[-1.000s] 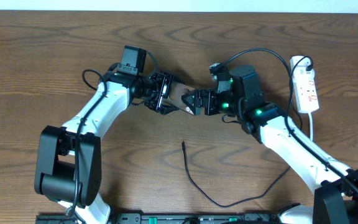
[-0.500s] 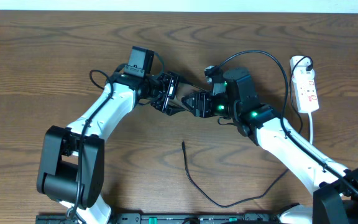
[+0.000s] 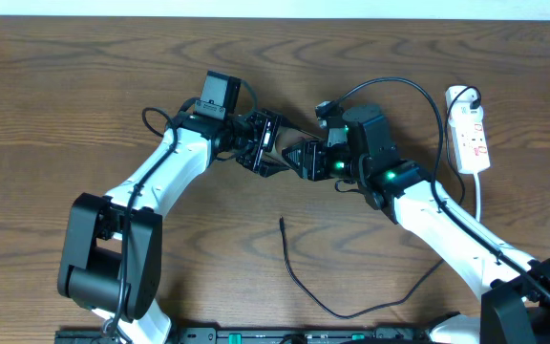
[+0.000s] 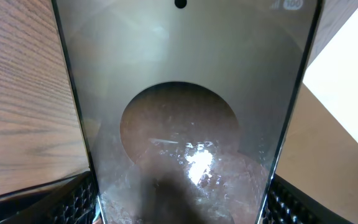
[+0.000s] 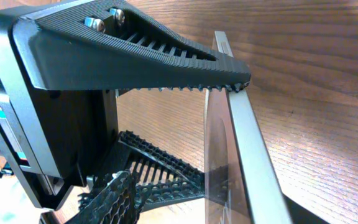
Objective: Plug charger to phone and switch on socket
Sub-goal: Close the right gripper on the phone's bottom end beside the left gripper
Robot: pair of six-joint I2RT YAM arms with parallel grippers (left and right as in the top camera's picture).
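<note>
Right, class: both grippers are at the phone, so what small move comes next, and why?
Probably the right gripper closes on the phone, then the left gripper releases: the charger tip lies untouched on the table, needing a free gripper.

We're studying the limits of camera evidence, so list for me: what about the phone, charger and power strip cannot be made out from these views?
- Phone port: left wrist view cuts off its near end; overhead, the left gripper and right gripper cover it.
- Power strip switches: overhead, too small to read on or off.
- Charger far end: overhead, it passes under the right arm.
</note>
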